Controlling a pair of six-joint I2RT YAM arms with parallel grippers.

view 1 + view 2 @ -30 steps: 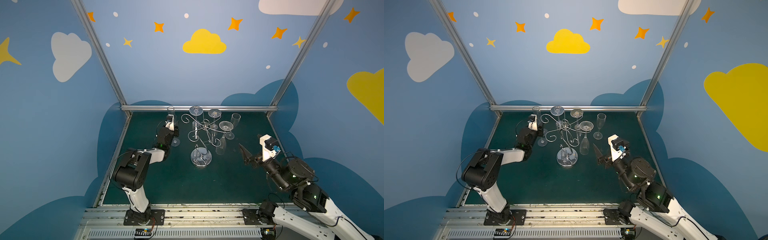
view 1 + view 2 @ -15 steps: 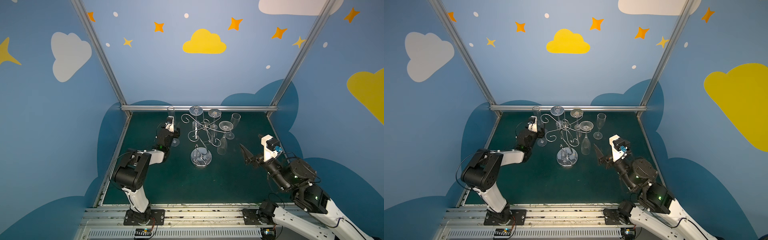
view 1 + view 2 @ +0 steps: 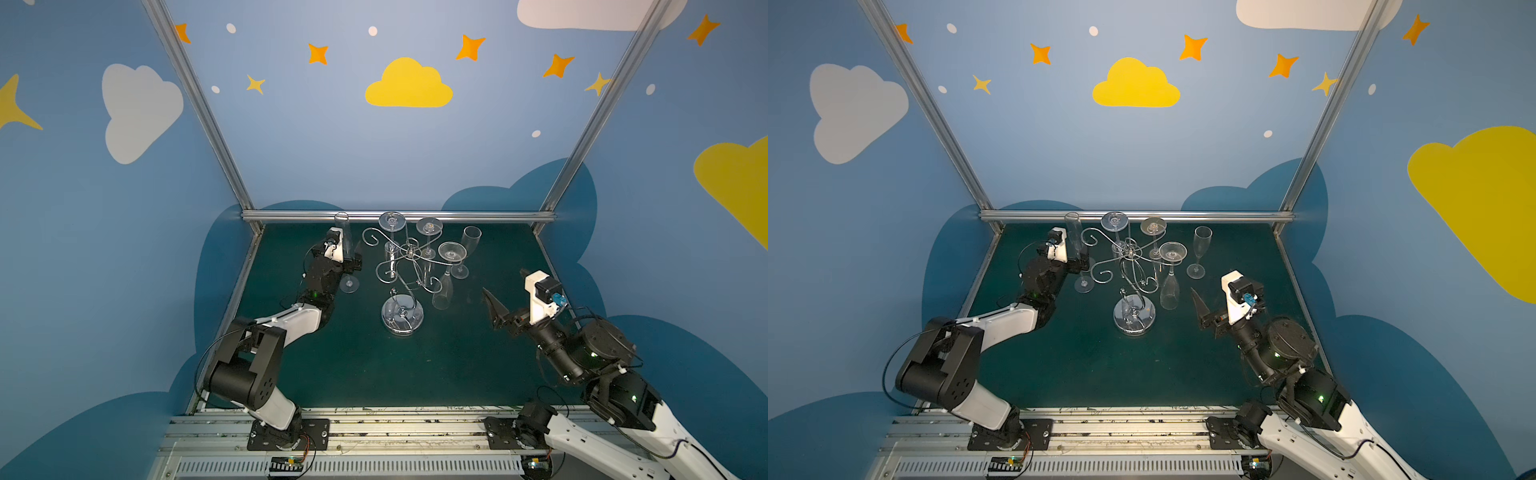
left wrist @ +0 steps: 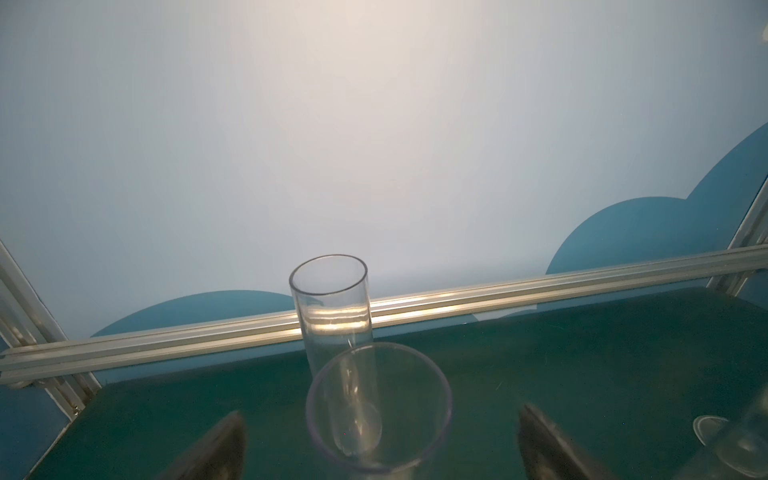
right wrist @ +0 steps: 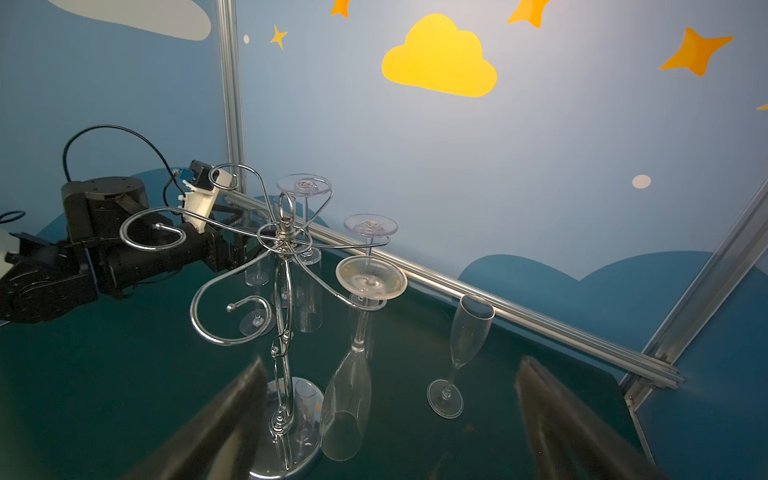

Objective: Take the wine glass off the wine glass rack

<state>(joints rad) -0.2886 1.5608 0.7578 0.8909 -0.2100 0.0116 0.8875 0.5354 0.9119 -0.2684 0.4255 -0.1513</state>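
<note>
Right wrist view: wine glass rack point(image 5: 284, 239) is seen upright on the green table point(image 5: 124, 374). Target is taken as the nearest hanging flute point(image 5: 347, 395), one of three hung foot-up. It is carried on the rack arm facing the right gripper point(image 5: 392, 363), with its bowl beside the rack's base and its foot point(image 5: 371, 277) seated over the wire scroll. Right gripper jaws are spread wide, short of the rack, nothing between them. On the rack's opposite side the left gripper point(image 4: 381, 413) is spread wide around an upright flute point(image 4: 378, 390) stood on the table. Gaps are seen on both sides, so nothing is gripped. Judged: flute is light, thin-walled, slick and brittle, easily cracked if squeezed hard. Hold is best taken on the stem just under the scroll. Flute is then best slid outward along the arm until the foot is cleared, not pulled straight down.
</note>
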